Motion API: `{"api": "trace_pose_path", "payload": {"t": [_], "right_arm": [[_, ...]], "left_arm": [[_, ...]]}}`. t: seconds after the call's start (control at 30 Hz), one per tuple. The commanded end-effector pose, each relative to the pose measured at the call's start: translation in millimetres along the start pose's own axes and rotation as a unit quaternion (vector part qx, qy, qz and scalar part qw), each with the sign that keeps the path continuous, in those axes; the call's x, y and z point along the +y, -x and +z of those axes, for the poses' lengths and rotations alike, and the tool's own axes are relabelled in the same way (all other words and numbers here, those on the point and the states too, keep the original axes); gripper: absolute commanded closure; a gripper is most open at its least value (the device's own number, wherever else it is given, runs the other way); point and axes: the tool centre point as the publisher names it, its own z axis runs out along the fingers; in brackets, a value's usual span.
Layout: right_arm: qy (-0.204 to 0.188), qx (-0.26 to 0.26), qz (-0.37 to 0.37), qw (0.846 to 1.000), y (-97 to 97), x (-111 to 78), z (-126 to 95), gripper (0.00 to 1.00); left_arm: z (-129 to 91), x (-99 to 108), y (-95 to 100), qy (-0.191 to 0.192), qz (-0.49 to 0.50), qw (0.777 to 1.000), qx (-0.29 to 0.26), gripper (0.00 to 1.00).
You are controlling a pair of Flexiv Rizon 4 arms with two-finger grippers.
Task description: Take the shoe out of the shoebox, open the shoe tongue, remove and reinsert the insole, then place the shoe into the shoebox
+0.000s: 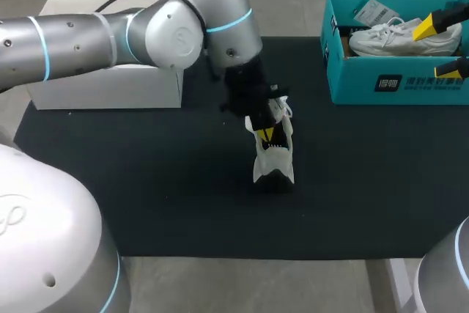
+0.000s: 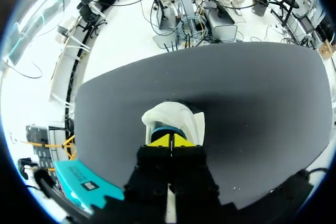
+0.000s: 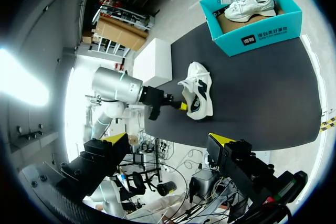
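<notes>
A white shoe with black trim [image 1: 272, 157] stands on the black mat [image 1: 146, 181] near the middle. My left gripper [image 1: 265, 134] comes down on its opening and is shut on the shoe by the laces; which part it pinches is hidden. In the left wrist view the yellow tips of the left gripper [image 2: 170, 141] are pressed together over the shoe [image 2: 170, 115], with blue lining showing under them. A teal shoebox [image 1: 396, 82] at the back right holds a second white shoe [image 1: 392, 40]. My right gripper [image 1: 440, 49] hangs open above that box, holding nothing. From the right wrist, the right gripper [image 3: 167, 140] is spread wide, far from the shoe [image 3: 199, 93].
A white block [image 1: 110, 86] stands at the mat's back left corner. The mat's front and right parts are bare. The shoebox [image 3: 257, 38] sits at the mat's far corner, and its corner [image 2: 84, 182] shows behind the left gripper.
</notes>
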Motion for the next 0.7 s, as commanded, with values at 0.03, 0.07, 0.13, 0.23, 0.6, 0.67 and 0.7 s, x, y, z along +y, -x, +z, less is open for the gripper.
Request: {"api": "trace_pose_path", "payload": {"t": [0.03, 0.07, 0.13, 0.23, 0.6, 0.67, 0.7], "right_arm": [[-0.001, -0.001, 0.0, 1.0, 0.0, 1.3, 1.3, 0.0], [-0.001, -0.001, 0.0, 1.0, 0.0, 1.3, 1.3, 0.0], [-0.001, -0.001, 0.0, 1.0, 0.0, 1.3, 1.3, 0.0], [-0.001, -0.001, 0.0, 1.0, 0.0, 1.3, 1.3, 0.0], [-0.001, -0.001, 0.0, 1.0, 0.0, 1.3, 1.3, 0.0], [-0.001, -0.001, 0.0, 1.0, 0.0, 1.3, 1.3, 0.0], [-0.001, -0.001, 0.0, 1.0, 0.0, 1.3, 1.3, 0.0]], "left_arm": [[21.6, 12.8, 7.6, -0.028, 0.005, 0.998, 0.054, 1.0], [24.9, 12.2, 7.8, -0.03, 0.006, 0.998, 0.055, 1.0], [29.3, 11.0, 9.3, -0.034, 0.009, 0.998, 0.049, 1.0], [31.3, 13.1, 12.4, -0.034, 0.006, 0.999, 0.036, 1.0], [43.1, 8.8, 5.2, -0.043, 0.009, 0.998, 0.049, 1.0], [50.9, 6.7, 0.6, -0.044, 0.009, 0.997, 0.06, 1.0], [54.6, 5.1, -1.3, -0.045, 0.011, 0.997, 0.064, 1.0]]}}
